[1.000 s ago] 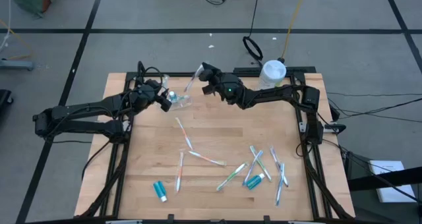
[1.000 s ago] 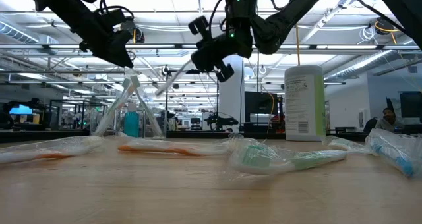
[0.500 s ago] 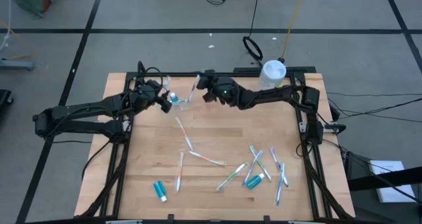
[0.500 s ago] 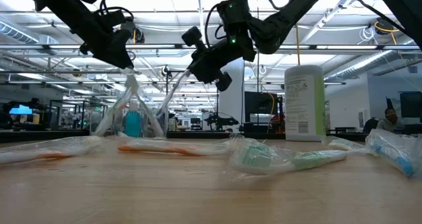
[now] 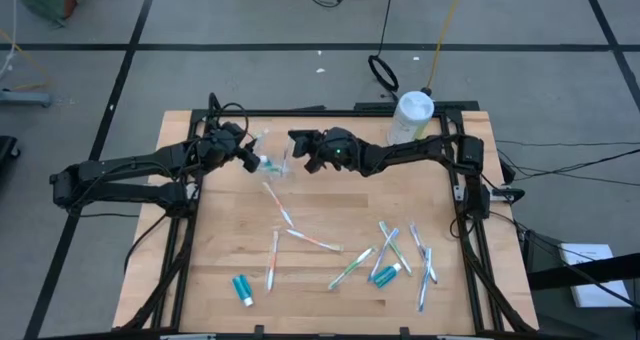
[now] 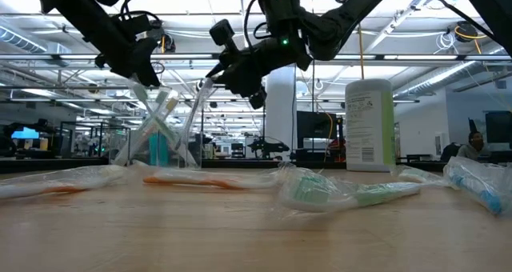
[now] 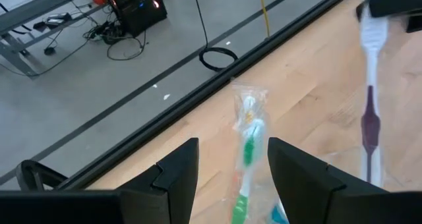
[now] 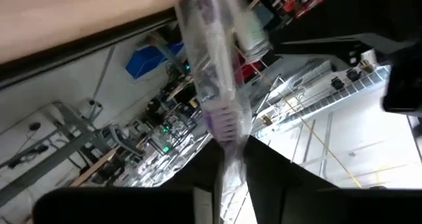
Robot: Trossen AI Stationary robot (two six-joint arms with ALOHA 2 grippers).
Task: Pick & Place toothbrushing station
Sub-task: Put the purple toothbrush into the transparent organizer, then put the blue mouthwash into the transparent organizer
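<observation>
Seen from the high view, we find the clear cup (image 5: 274, 160) near the far edge of the wooden surface (image 5: 330, 190), left of centre. The left gripper (image 5: 252, 152) hovers above the cup, fingers partly open. The right gripper (image 5: 300, 146) sits just beside the cup, closed on a wrapped toothbrush (image 5: 284, 158) whose lower end is at the cup's mouth. Bare wood lies open between the cup and the loose toothbrushes (image 5: 385, 248) and toothpaste tubes (image 5: 243, 289) scattered toward the near edge. A white canister (image 5: 411, 115) stands at the far right corner.

At the low view, we see the cup (image 6: 160, 136) upright, brushes fanned out inside it. The canister's green label (image 6: 370, 124) carries print too small to read.

Through the left wrist view, a green-accented brush (image 7: 247, 151) stands between the fingers (image 7: 177, 174).

Through the right wrist view, the wrapped brush (image 8: 214, 79) shows purple accents, pinched at the fingers (image 8: 264, 174).
</observation>
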